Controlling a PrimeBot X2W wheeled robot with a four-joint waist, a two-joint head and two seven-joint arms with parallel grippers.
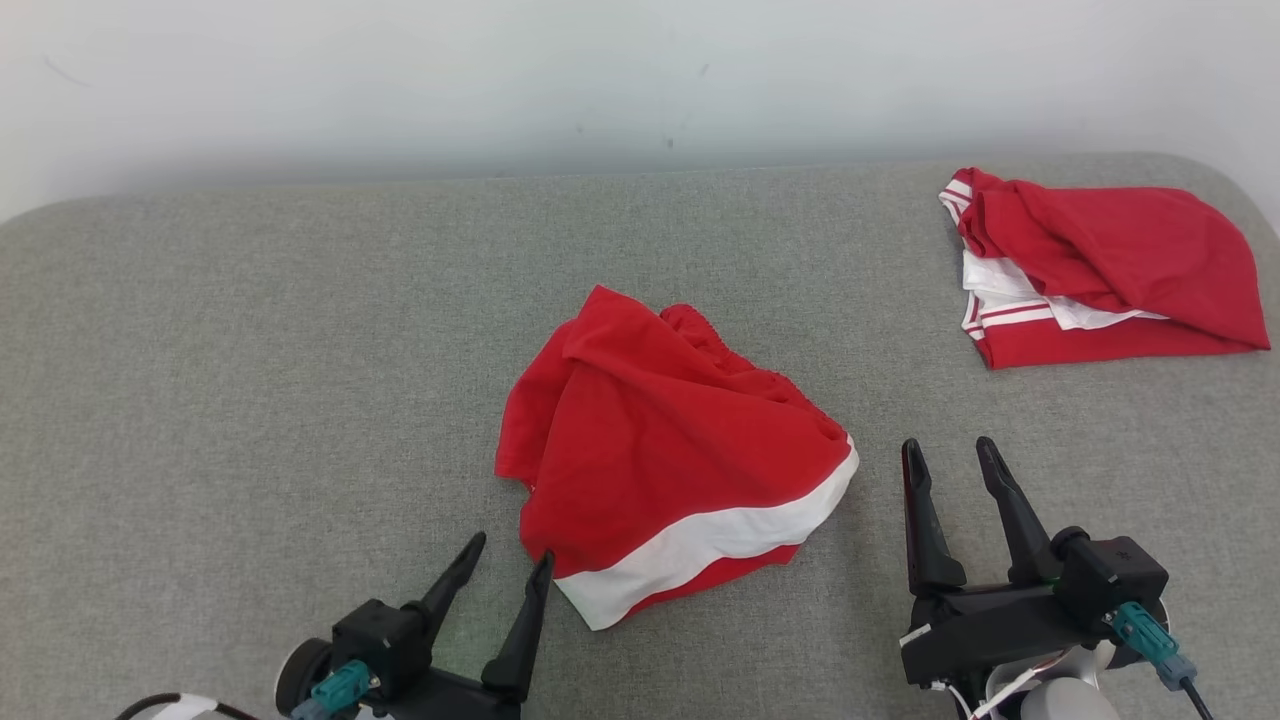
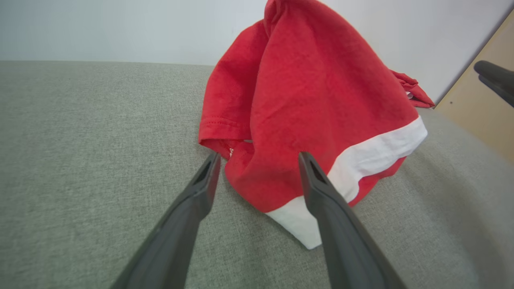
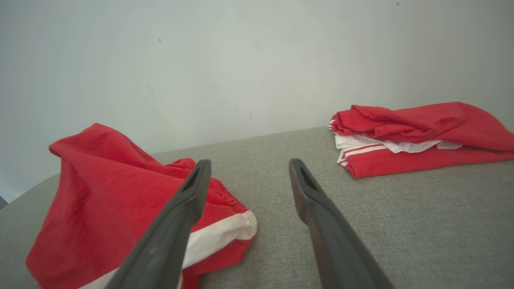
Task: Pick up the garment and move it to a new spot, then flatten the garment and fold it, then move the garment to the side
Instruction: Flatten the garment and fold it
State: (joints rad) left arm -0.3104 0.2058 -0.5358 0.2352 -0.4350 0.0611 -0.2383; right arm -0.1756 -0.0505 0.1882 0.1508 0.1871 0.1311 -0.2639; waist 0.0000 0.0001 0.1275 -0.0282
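2 pincers open, jersey (folded) right-wrist view

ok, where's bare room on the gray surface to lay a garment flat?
Widest: left half of the gray surface, from its left edge to the crumpled red garment. Narrower strip between that garment and the folded striped garment at far right. Crowded: centre and far-right corner.

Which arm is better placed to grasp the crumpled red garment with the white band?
Left. The left gripper stands open, one fingertip close beside the near edge of the crumpled garment, its fingers pointing at the hem. The right gripper, also open, stands apart to that garment's right.
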